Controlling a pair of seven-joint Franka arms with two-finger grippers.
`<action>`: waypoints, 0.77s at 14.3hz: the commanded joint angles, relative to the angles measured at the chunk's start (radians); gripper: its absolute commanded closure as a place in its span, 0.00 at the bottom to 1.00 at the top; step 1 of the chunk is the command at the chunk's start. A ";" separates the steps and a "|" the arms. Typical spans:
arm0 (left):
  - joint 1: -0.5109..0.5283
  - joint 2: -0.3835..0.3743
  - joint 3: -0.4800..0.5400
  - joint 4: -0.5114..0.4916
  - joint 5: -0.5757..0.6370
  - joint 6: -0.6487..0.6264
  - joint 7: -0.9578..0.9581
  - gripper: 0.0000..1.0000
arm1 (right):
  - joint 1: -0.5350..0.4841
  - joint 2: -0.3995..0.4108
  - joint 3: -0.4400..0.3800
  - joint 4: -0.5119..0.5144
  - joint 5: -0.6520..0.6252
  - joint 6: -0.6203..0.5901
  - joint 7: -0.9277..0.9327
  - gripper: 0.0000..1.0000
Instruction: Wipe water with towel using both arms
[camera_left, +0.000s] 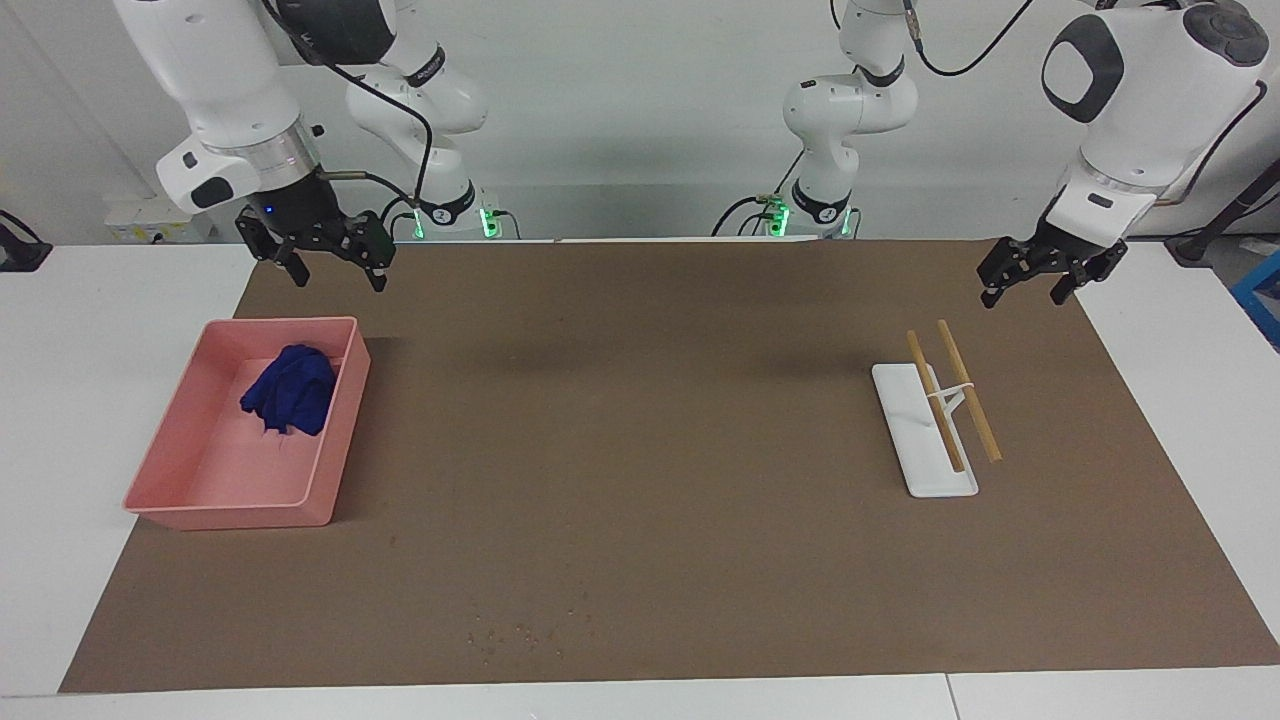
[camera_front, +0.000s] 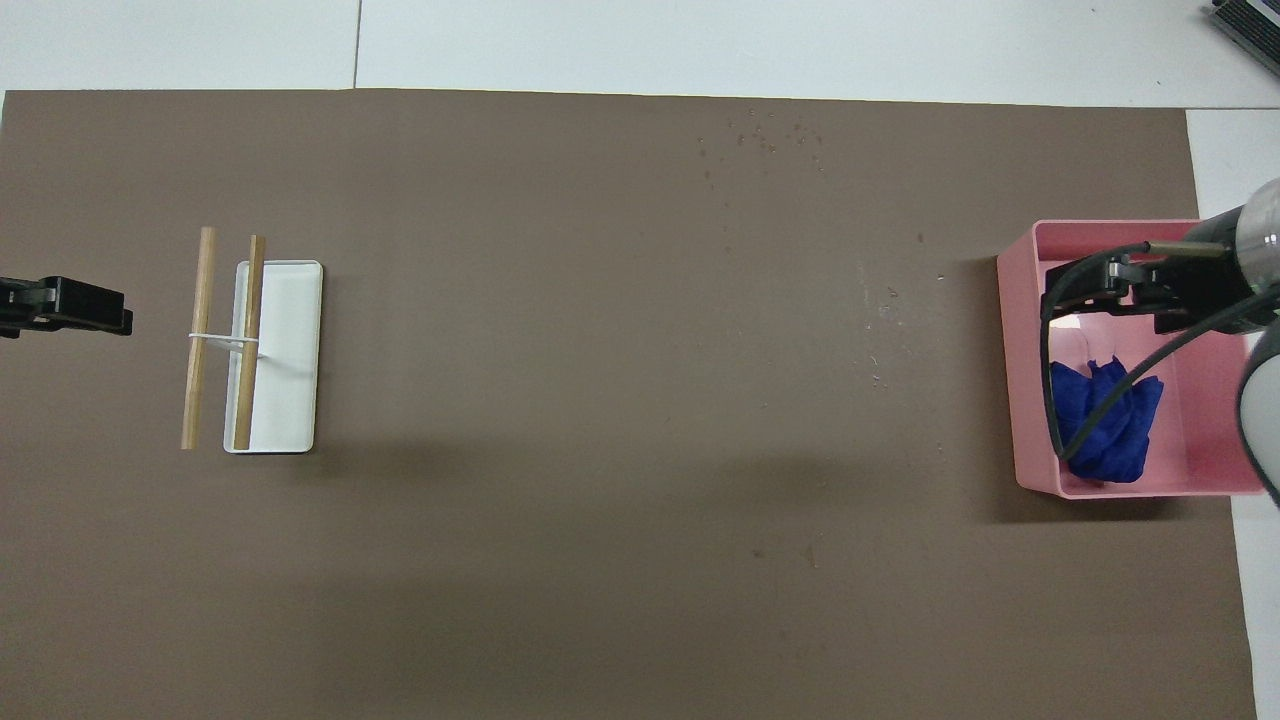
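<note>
A brown mat is seen laid over most of the white table. Two white arms are noted at the robots' end.

The right arm is raised; its gripper is held in the air over the mat's edge by the pink tray, fingers spread apart, nothing gripped. In the overhead view the gripper is seen above the tray.

The left arm waits at its own end; its gripper hangs over the mat out to the side of the white dish, fingers apart and empty. Only its tips show from overhead.

The tray sits at the right arm's end of the table. The towel, a bunched blue cloth, lies inside it, in the part nearer the robots, touched by neither gripper.

The dish is noted at the left arm's end, with two wooden sticks tied together, one lying across the dish, one just beside it.

The water is seen as tiny specks on the mat near its edge farthest from the robots, well apart from the towel.
</note>
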 joint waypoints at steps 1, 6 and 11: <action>-0.003 -0.024 0.006 -0.024 -0.009 0.016 -0.011 0.00 | -0.002 0.010 0.003 0.008 -0.024 -0.040 0.007 0.00; -0.003 -0.026 0.006 -0.024 -0.009 0.011 -0.009 0.00 | -0.002 -0.030 0.002 -0.043 -0.030 -0.039 0.007 0.00; -0.005 -0.026 0.006 -0.021 -0.009 0.014 -0.011 0.00 | -0.002 -0.030 0.003 -0.022 -0.040 -0.037 -0.003 0.00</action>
